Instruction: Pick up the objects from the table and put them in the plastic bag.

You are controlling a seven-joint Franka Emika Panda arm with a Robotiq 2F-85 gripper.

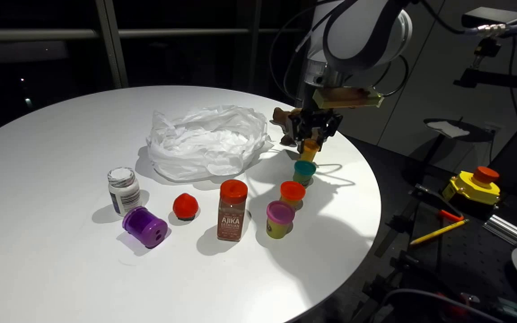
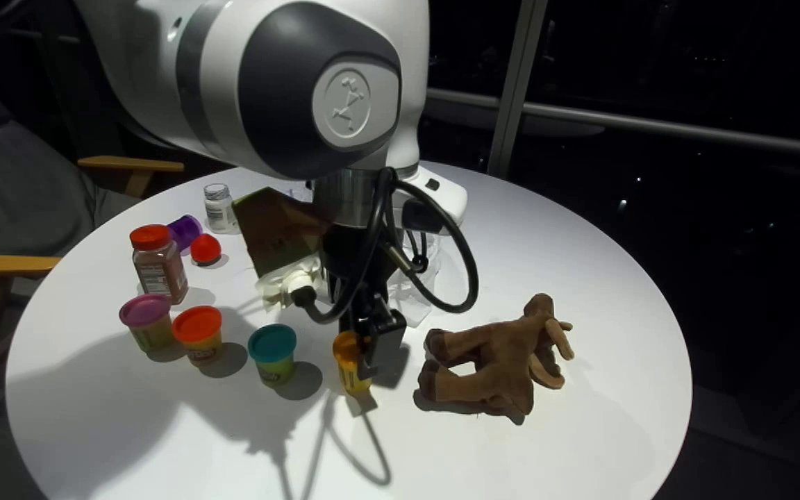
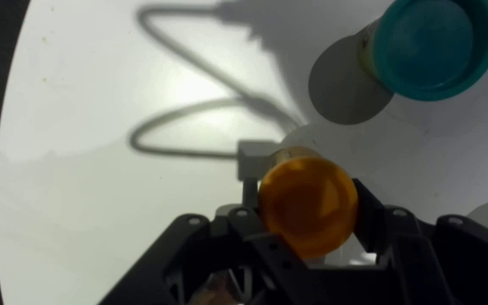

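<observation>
The orange cup (image 1: 308, 151) stands on the table (image 1: 61, 269) between the teal-lidded cup (image 2: 273, 354) and the brown toy animal (image 2: 501, 354). I see the end effector (image 3: 304, 197) holding this cup from two sides, its fingers (image 3: 366, 218) apart by the cup's width. Near them lies the plastic bag (image 1: 207, 148).

Gripper (image 1: 311, 141) around an orange cup (image 1: 308, 154), right of the plastic bag (image 1: 209, 146) on the table (image 1: 52, 269).
Also right of the bag, partly hidden, is a brown toy animal (image 1: 280, 116). On the bag's near side: a teal-lidded cup (image 1: 304, 172), a red-lidded cup (image 1: 292, 193), a purple-lidded cup (image 1: 279, 220), an Ajika jar (image 1: 231, 215), a red ball (image 1: 185, 206), a white jar (image 1: 124, 193) and a purple cylinder (image 1: 144, 226) on its side.
</observation>
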